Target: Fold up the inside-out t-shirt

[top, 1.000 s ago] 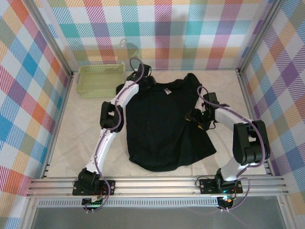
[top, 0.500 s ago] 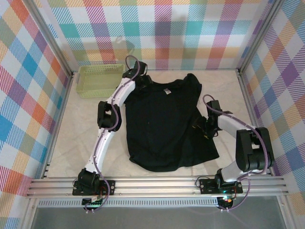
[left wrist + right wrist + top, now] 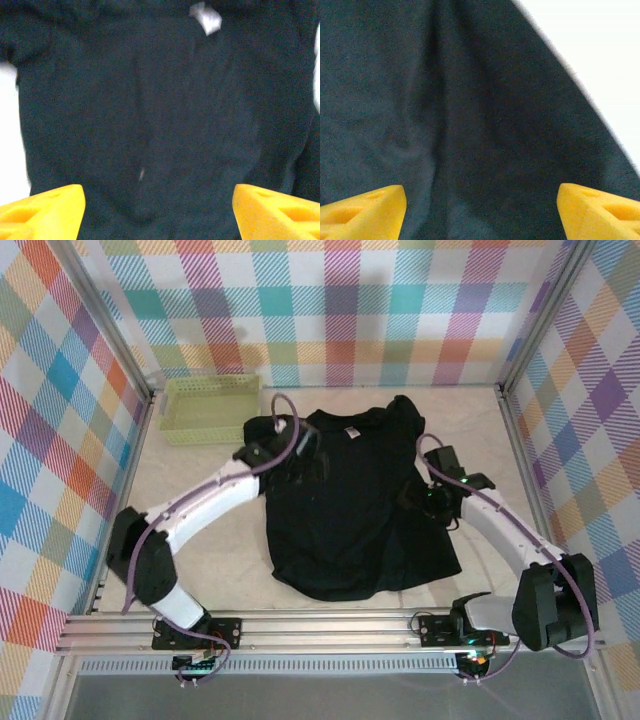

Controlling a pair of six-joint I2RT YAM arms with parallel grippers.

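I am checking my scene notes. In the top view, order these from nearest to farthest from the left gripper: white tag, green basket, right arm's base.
1. White tag, on the t-shirt beside the left gripper.
2. Green basket, far left corner.
3. Right arm's base, near right edge.

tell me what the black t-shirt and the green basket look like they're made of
T-shirt: soft cloth, likely a cotton-type knit, matte black. It lies limp on the table with creases and gives no shine.
Tag at its collar: a thin white label, too blurred to tell whether fabric or paper.
Basket: apparently rigid moulded plastic, pale yellow-green. Its straight walls are an even lattice of small holes.
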